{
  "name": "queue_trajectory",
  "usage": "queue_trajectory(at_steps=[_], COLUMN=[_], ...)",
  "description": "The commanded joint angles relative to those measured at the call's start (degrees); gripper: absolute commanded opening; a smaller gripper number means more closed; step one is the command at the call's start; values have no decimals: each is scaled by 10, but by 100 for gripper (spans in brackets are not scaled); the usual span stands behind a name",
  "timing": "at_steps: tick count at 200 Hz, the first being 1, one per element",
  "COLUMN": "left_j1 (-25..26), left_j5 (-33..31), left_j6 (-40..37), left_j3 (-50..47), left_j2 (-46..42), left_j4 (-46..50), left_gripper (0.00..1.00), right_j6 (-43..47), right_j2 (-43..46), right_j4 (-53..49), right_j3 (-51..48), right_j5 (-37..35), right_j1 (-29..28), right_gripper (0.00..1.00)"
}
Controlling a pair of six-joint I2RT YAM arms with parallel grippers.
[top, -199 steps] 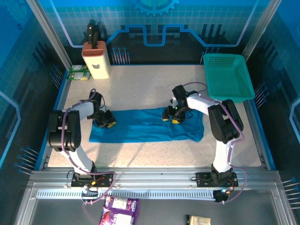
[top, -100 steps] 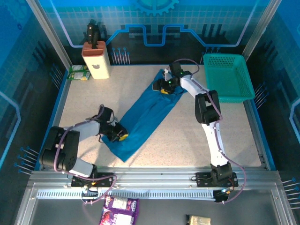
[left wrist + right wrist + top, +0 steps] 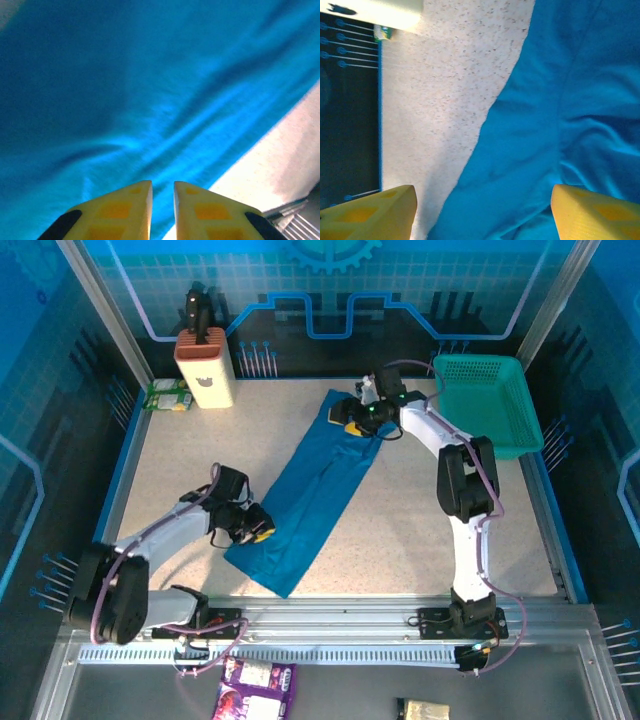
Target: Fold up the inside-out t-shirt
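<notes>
Left gripper (image 3: 162,186) fingers almost together, pinching the near-left edge of the inside-out t-shirt (image 3: 315,490), right gripper (image 3: 483,195) spread wide over its far end, shirt lying diagonally on the speckled table (image 3: 430,530) between the 2 grippers.

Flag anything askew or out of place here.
The t-shirt is askew: a rumpled strip lying diagonally across the table, from the open right gripper to the left gripper. A purple packet lies off the table, in front of its near rail.
</notes>
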State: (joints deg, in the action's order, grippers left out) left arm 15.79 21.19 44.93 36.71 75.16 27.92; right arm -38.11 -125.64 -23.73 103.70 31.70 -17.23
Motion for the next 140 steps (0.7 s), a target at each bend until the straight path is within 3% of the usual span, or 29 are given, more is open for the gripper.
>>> queue_trajectory(at_steps=[1, 39, 66, 140], left_j1=[-6, 5, 38, 228], left_j5=[3, 33, 51, 37], left_j6=[-60, -55, -19, 140], left_j3=[13, -9, -28, 18], left_j2=[51, 73, 91, 186], left_j4=[53, 24, -9, -124], left_gripper=[15, 12, 12, 12], right_j6=[-60, -85, -77, -65], right_j2=[-40, -119, -181, -329], right_j4=[81, 109, 110, 71], right_j3=[-30, -21, 44, 278], right_j5=[30, 21, 48, 96], right_j1=[1, 29, 48, 68], right_gripper=[72, 72, 71, 71])
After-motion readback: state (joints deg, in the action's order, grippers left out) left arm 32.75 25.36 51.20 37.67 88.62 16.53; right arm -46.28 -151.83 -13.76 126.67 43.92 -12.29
